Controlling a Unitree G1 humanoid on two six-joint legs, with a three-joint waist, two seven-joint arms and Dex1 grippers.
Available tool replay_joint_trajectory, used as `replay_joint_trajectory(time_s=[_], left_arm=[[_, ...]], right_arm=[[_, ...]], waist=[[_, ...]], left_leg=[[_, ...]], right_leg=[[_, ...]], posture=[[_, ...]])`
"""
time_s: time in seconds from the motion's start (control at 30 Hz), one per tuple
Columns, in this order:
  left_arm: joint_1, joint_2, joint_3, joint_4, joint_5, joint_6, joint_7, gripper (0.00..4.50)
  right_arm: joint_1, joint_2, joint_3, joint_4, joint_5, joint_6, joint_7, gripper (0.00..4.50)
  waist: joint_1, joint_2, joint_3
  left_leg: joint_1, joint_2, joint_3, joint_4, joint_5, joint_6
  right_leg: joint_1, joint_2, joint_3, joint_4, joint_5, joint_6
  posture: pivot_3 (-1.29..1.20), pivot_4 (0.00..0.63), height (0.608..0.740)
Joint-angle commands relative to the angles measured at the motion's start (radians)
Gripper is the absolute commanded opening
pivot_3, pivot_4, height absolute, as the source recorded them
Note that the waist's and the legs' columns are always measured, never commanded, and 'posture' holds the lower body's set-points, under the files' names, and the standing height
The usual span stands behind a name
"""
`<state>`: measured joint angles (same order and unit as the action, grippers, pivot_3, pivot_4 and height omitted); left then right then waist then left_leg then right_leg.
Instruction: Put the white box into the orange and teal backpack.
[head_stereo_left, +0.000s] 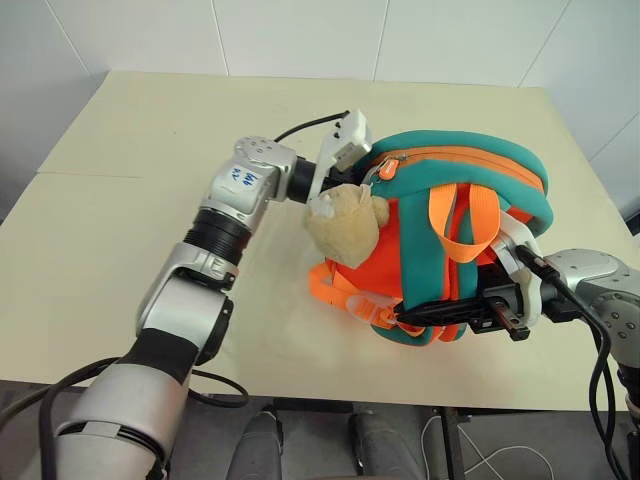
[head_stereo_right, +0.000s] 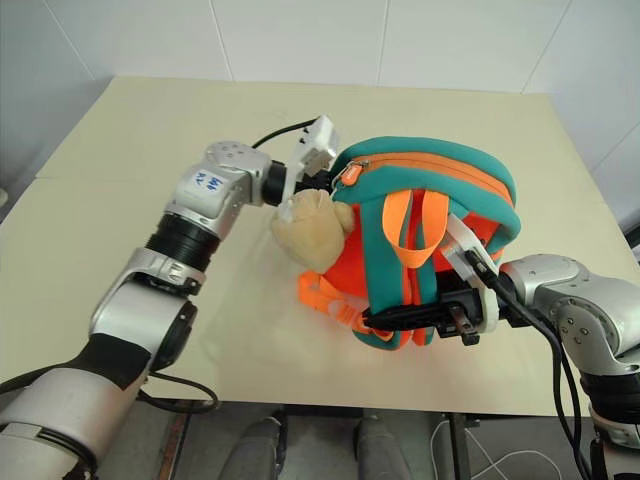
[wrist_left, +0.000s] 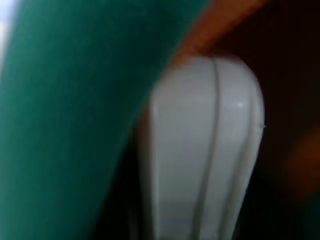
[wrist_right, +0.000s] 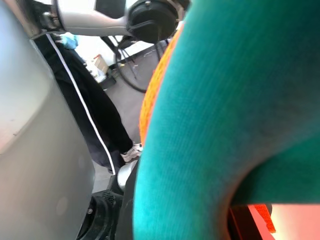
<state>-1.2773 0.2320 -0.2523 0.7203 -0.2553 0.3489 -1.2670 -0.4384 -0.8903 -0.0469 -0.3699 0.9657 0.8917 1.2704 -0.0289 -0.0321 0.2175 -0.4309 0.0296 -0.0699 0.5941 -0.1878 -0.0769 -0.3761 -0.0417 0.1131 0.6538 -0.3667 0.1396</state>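
The orange and teal backpack (head_stereo_left: 470, 180) lies on the table with its orange straps up and a beige plush toy (head_stereo_left: 343, 225) at its left side. My left gripper (head_stereo_left: 324, 183) reaches in at the backpack's zipped upper-left edge, just above the plush toy, and its fingertips are hidden there. In the left wrist view the rounded end of the white box (wrist_left: 200, 150) juts forward from the gripper, against teal fabric and into the dark orange inside. My right gripper (head_stereo_left: 455, 314) is shut on the backpack's lower teal edge at the near right.
The beige table (head_stereo_left: 130, 200) has bare room to the left and behind the backpack. Its front edge runs close under the backpack. A person's dark trouser leg (wrist_right: 85, 110) stands beyond the table in the right wrist view.
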Motion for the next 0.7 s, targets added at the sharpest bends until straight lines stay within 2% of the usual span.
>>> replay_joint_trajectory(time_s=[0.03, 0.3, 0.37, 0.5, 0.57, 0.7], left_arm=[[-0.010, 0.002, 0.060, -0.046, -0.012, -0.025, 0.025, 2.16], [0.064, 0.166, 0.110, -0.185, -0.045, -0.015, -0.125, 4.49], [0.073, 0.206, 0.121, -0.192, -0.054, -0.009, -0.162, 4.49], [0.121, 0.367, 0.091, -0.133, 0.020, -0.090, -0.282, 4.49], [0.132, 0.387, 0.105, -0.107, 0.022, -0.131, -0.280, 4.49], [0.207, 0.419, 0.159, -0.239, -0.068, -0.089, -0.303, 4.49]], right_arm=[[0.031, 0.000, -0.024, -0.049, 0.019, -0.001, -0.021, 0.00], [0.065, 0.014, -0.036, -0.063, 0.021, -0.010, -0.060, 0.00], [0.064, 0.018, -0.032, -0.058, 0.015, -0.014, -0.063, 0.00], [0.061, 0.024, -0.002, -0.012, -0.037, -0.044, -0.053, 0.00], [0.060, 0.022, 0.007, 0.006, -0.055, -0.057, -0.043, 0.00], [0.060, 0.025, 0.021, 0.026, -0.082, -0.076, -0.038, 0.00]], waist=[[0.001, 0.000, 0.000], [-0.005, 0.000, 0.000], [-0.002, 0.000, 0.000], [-0.008, 0.001, 0.000], [-0.007, 0.001, 0.000], [0.001, 0.001, 0.000]], left_leg=[[0.000, 0.000, 0.000, 0.000, 0.000, 0.000], [0.001, 0.000, 0.000, 0.002, 0.000, 0.000], [0.001, 0.000, 0.000, 0.002, 0.000, -0.001], [0.002, 0.000, 0.000, 0.001, 0.000, -0.001], [0.002, 0.001, 0.000, 0.001, 0.000, -0.001], [0.002, 0.001, 0.000, 0.002, 0.000, -0.001]], right_leg=[[0.000, 0.000, 0.000, 0.000, 0.000, 0.000], [0.000, 0.000, 0.001, 0.004, 0.000, 0.000], [0.000, 0.001, 0.000, 0.004, 0.000, 0.000], [0.000, 0.000, 0.001, 0.004, 0.000, 0.000], [0.001, 0.001, 0.000, 0.004, 0.000, -0.001], [0.001, 0.000, 0.000, 0.004, 0.000, -0.001]], posture=[[0.00, 0.150, 0.740], [0.00, 0.150, 0.740], [0.00, 0.150, 0.740], [0.00, 0.150, 0.740], [0.00, 0.150, 0.740], [0.00, 0.150, 0.740]])
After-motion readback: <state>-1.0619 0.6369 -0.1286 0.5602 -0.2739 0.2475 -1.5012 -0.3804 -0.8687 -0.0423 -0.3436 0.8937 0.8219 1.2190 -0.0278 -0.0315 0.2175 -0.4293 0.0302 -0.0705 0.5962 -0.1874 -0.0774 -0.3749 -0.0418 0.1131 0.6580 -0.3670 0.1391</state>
